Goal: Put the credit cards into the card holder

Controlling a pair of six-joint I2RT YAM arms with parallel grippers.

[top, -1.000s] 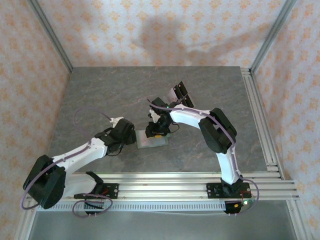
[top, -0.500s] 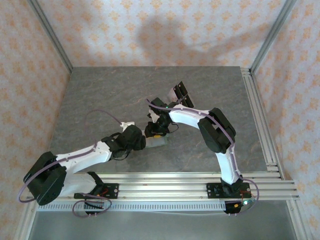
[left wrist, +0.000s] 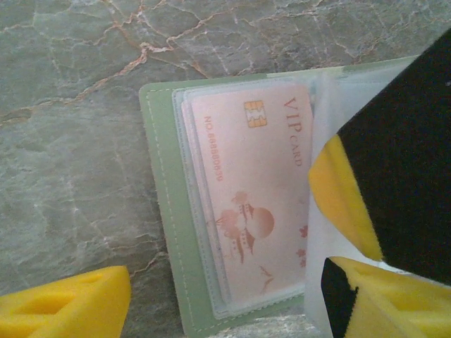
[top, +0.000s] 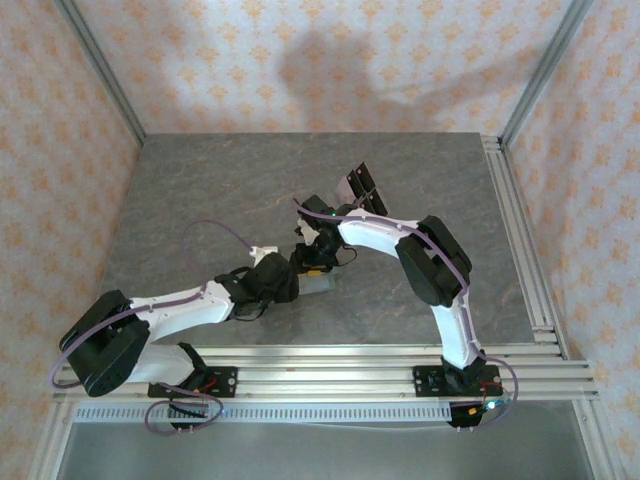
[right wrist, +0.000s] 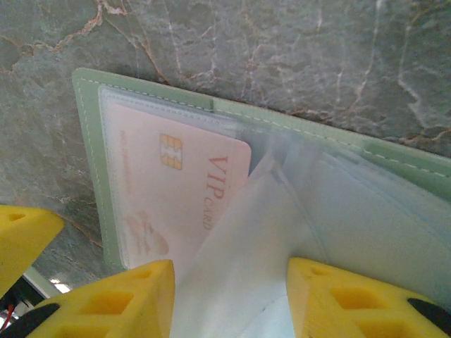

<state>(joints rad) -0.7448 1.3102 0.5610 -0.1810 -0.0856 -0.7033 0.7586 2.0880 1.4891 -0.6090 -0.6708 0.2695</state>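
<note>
Overhead: grey marbled table inside orange-patterned walls; the card holder lies mid-table. Left wrist: left gripper spread wide above the open card holder, a pink card sleeved inside. Right wrist: right gripper, jaws parted, astride a lifted clear sleeve.

so the card holder is pale sage green with lighter stitching, and the card in its clear sleeve is pinkish with a gold chip, darker pink "VIP card" lettering and a little round-sun drawing. The worktop is grey-green marble with rusty veins. The left pincer has bright yellow pads, and the walls are peach with orange motifs
</note>
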